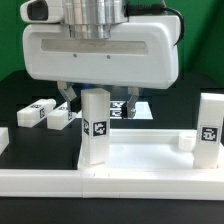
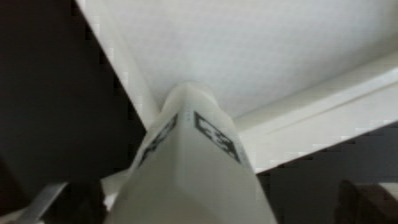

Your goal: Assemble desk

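- The claw (image 1: 98, 103) hangs wide open above the desk. Its two fingers (image 1: 66, 96) stand one on each side of an upright leg block (image 1: 95, 128), and it holds nothing.
- In the wrist view this leg block (image 2: 192, 165) rises in the middle between the dark fingers (image 2: 43, 206), with a free gap on both sides.
- The leg block stands on the white tabletop (image 1: 150, 153), near its corner at the exterior view's left. Its black-and-white tag faces the exterior camera.
- A second leg block (image 1: 210, 130) stands upright at the exterior view's right.
- Two more leg blocks (image 1: 33, 113) lie flat on the black desk (image 1: 10, 100) at the exterior view's left, close together.
- A long white rail (image 1: 40, 182) runs in front of the tabletop.
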Controlling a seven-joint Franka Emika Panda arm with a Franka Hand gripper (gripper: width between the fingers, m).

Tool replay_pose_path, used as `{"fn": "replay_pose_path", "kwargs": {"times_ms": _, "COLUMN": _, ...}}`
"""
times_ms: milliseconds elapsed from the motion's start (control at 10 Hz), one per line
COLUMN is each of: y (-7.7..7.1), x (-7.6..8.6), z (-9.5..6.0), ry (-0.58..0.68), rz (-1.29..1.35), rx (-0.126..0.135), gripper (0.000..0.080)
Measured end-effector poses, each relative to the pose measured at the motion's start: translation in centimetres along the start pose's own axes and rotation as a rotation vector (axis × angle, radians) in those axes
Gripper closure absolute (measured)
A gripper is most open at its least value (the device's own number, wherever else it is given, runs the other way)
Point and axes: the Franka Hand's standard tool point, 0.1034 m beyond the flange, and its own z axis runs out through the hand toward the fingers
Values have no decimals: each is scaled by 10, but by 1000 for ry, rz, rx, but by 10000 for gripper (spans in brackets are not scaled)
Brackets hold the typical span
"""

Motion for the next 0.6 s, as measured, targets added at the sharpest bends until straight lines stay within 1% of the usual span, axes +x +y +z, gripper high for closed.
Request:
{"fn": "replay_pose_path", "kwargs": {"times_ms": 200, "y": 1, "x": 0, "z": 0, "ry": 1, "rz": -175, "rx": -12, "gripper": 151}}
{"fn": "replay_pose_path", "kwargs": {"times_ms": 300, "y": 1, "x": 1, "z": -1, "ry": 2, "rz": -213, "rx": -12, "gripper": 151}}
{"fn": "replay_pose_path", "kwargs": {"times_ms": 500, "y": 3, "x": 1, "z": -3, "ry": 2, "rz": -418, "rx": -27, "gripper": 151}}
{"fn": "replay_pose_path", "kwargs": {"times_ms": 600, "y": 4, "x": 2, "z": -3, "ry": 1, "rz": -504, "rx": -27, "gripper": 151}}
